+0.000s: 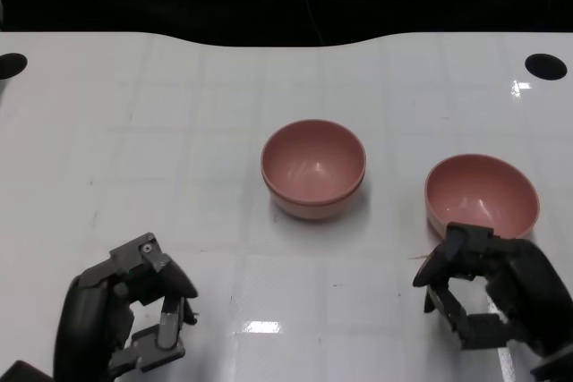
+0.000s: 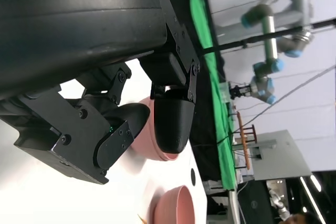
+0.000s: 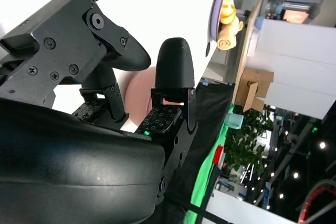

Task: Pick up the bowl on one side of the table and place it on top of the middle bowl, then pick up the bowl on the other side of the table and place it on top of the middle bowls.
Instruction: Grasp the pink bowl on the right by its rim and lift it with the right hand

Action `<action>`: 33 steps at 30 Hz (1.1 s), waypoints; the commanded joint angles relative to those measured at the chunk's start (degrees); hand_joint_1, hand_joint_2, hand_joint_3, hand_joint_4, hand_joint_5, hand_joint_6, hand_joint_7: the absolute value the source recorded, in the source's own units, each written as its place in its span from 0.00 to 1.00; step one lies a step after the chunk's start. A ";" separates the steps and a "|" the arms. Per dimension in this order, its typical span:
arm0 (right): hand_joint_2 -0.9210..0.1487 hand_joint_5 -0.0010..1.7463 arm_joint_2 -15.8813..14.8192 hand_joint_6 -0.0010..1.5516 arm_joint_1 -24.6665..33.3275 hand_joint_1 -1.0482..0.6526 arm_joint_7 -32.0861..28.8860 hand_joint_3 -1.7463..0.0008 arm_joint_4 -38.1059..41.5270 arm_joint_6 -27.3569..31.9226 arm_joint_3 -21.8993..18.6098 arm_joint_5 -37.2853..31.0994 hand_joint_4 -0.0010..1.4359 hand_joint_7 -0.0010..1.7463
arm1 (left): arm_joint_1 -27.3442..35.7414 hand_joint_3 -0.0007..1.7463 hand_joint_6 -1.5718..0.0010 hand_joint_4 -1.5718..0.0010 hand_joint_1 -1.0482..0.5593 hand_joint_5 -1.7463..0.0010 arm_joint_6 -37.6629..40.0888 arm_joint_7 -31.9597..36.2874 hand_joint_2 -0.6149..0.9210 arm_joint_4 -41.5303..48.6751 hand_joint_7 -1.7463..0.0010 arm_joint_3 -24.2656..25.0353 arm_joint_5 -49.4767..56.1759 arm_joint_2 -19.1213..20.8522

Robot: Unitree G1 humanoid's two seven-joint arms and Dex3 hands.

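Already the middle bowl (image 1: 313, 169) at the centre of the head view shows a doubled rim, so I judge it to be two bowls nested, with one side bowl stacked and only the second left to move. That last one, the side bowl (image 1: 482, 194), sits at the right of the frame, well apart from the stack and upright on the white table (image 1: 179, 131).

The right hand (image 1: 488, 297) hangs at the lower right just beside that bowl's near rim, its fingers just starting to open and holding nothing; whether a fingertip touches the rim I cannot tell. It must still open wider and move in to close on the near wall of the bowl. The left hand (image 1: 134, 319) rests at the lower left, far from both bowls, fingers loosely apart and empty, likely parked out of the way.

The bowls are round, deep and thin-walled, a matte dusty pink, probably plastic, smooth inside with a soft sheen. Such curved, slick walls may slip in a loose pinch. The table is glossy white with faint grid lines and glare patches, and a dark round hole (image 1: 546, 66) at its upper right corner.
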 commanded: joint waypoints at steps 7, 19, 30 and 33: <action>0.09 0.37 -8.25 0.36 -0.96 0.45 -9.81 0.90 -6.74 -2.56 -1.25 -16.42 0.39 0.14 | 1.01 0.77 0.48 0.44 0.63 0.00 2.85 -7.07 0.66 -0.37 0.10 5.47 -1.89 -1.63; 0.05 0.16 -15.84 0.30 2.48 0.31 -24.08 1.00 -25.64 10.87 -2.29 -43.13 0.30 0.01 | 2.41 0.80 0.46 0.43 0.63 0.00 5.01 -9.48 0.67 -2.67 0.11 7.76 -1.45 -4.40; 0.05 0.11 -19.58 0.27 -0.40 0.28 -22.93 1.00 -26.59 24.02 3.29 -53.24 0.28 0.00 | 2.91 0.79 0.46 0.43 0.64 0.00 5.82 -10.17 0.69 -3.40 0.12 8.52 -0.10 -5.25; 0.06 0.11 -20.02 0.27 -2.71 0.29 -22.18 1.00 -23.99 26.95 5.81 -54.52 0.29 0.00 | 2.79 0.78 0.46 0.43 0.64 0.00 5.60 -9.98 0.69 -3.34 0.12 8.60 0.53 -5.53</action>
